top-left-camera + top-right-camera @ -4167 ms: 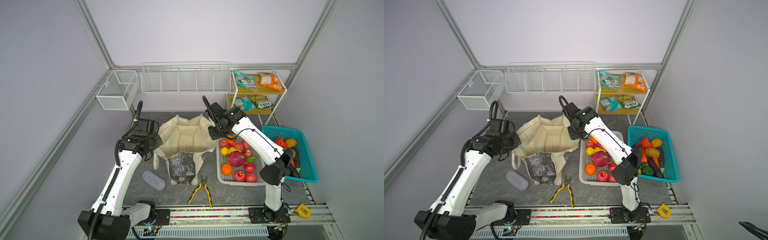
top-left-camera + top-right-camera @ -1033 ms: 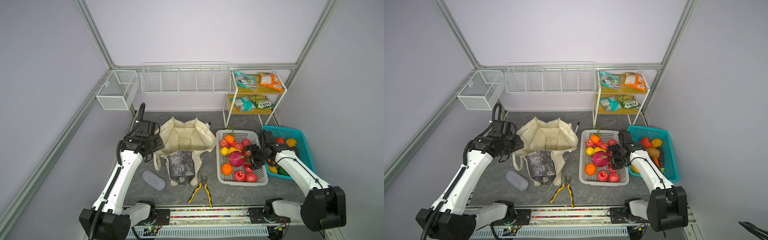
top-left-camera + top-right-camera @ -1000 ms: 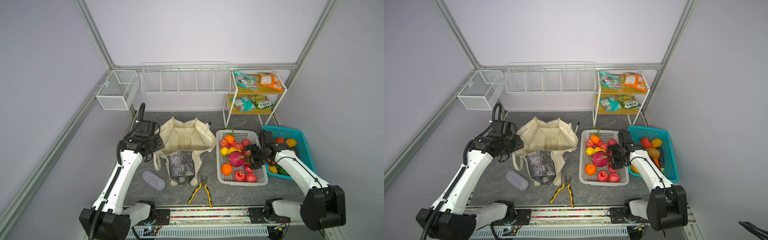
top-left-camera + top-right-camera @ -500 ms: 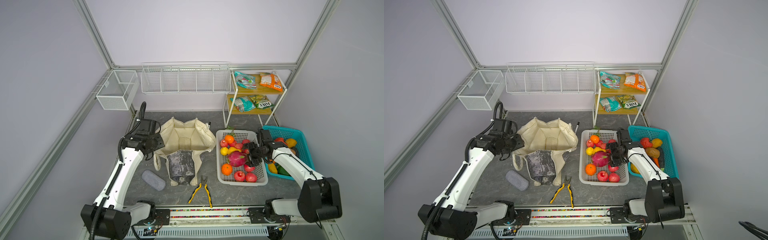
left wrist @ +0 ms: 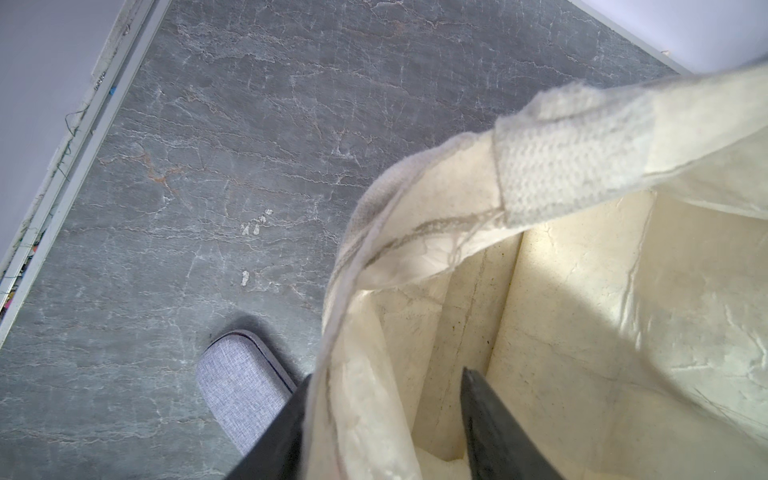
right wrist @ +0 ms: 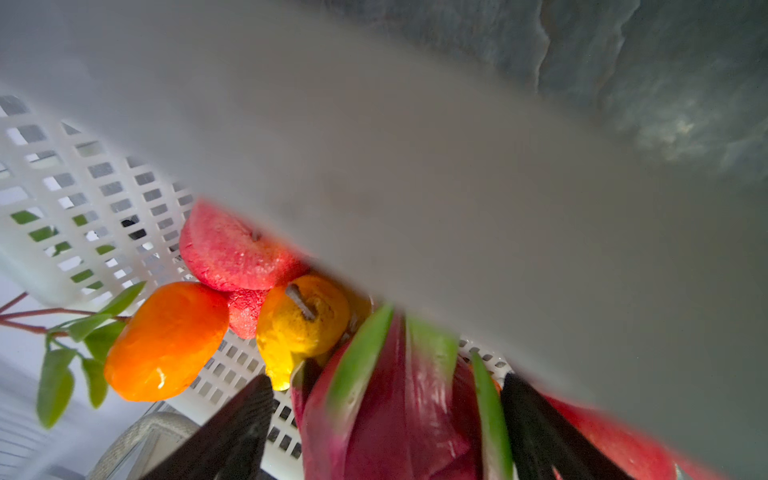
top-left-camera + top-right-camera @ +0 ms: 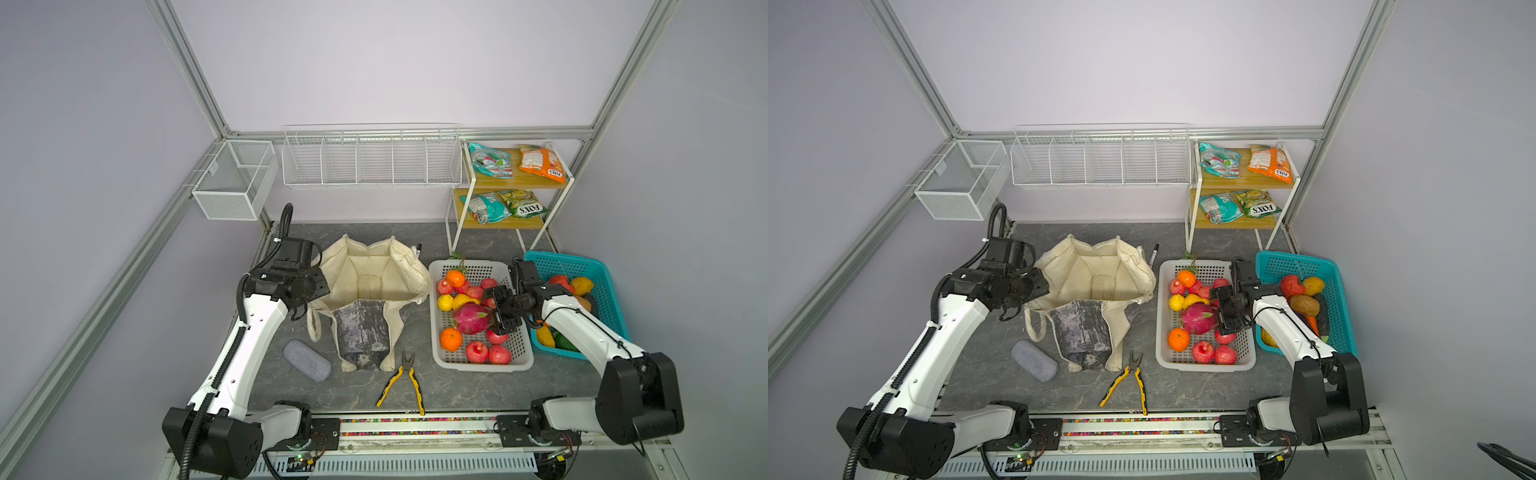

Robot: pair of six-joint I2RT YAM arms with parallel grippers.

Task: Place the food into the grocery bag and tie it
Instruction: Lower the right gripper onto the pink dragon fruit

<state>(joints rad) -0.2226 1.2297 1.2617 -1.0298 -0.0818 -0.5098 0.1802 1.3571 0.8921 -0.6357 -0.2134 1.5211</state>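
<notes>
The grocery bag (image 7: pixel 374 274) (image 7: pixel 1100 274) stands open on the grey table, cream inside, its dark panel and straps hanging at the front. My left gripper (image 7: pixel 311 291) (image 5: pixel 386 374) is open astride the bag's left rim (image 5: pixel 365 291), one finger outside and one inside. In both top views the food lies in a white basket (image 7: pixel 482 365): a pink dragon fruit (image 7: pixel 471 318) (image 6: pixel 395 415), oranges (image 7: pixel 451 338), a yellow pear (image 6: pixel 299 324) and red apples (image 7: pixel 477 351). My right gripper (image 7: pixel 496 318) (image 6: pixel 386 378) is open low in the basket, its fingers either side of the dragon fruit.
A teal basket (image 7: pixel 602 282) with more produce stands right of the white one. Packets (image 7: pixel 490 160) lie on a two-tier shelf at the back right. Yellow-handled pliers (image 7: pixel 403 382) and a grey case (image 7: pixel 306 365) lie in front of the bag. Wire baskets (image 7: pixel 370 158) hang on the back wall.
My right arm left the bag's right rim, swung to the white basket and in the last second edged left onto the dragon fruit. The left gripper stayed at the bag's rim.
</notes>
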